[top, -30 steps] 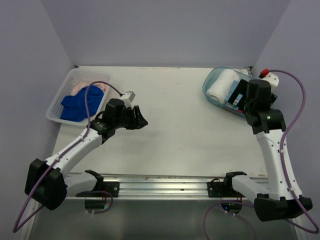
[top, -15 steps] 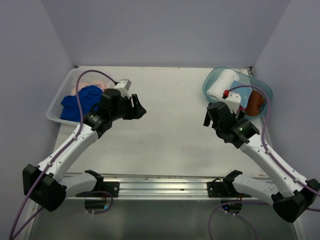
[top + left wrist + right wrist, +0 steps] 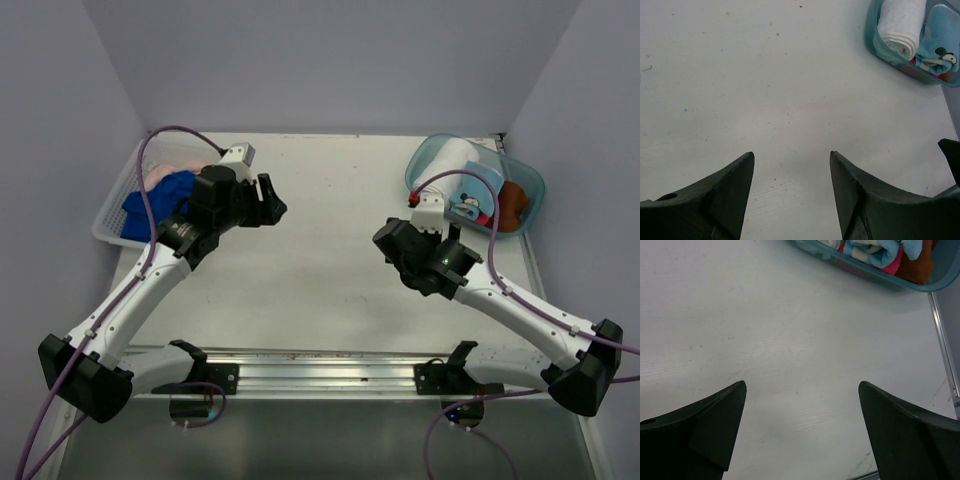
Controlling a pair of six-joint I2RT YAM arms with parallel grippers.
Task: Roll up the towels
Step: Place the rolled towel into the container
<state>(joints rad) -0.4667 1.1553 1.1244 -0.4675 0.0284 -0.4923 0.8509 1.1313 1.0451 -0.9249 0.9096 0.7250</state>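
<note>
My left gripper [image 3: 790,154] hangs spread and empty above the table [image 3: 765,90], the royal blue towel [image 3: 160,205] in the basket [image 3: 112,212] just behind it. My right gripper [image 3: 802,384] is spread wide too. Ahead of it, the tub [image 3: 900,285] holds the white towel [image 3: 900,22], cartoon-print towel [image 3: 940,50], pink towel [image 3: 885,265] and brown towel [image 3: 920,262].

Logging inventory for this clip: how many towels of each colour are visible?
White towel: 1
Light blue towel: 1
Pink towel: 1
Brown towel: 1
Royal blue towel: 1
Peach towel: 1
Total: 6
</note>
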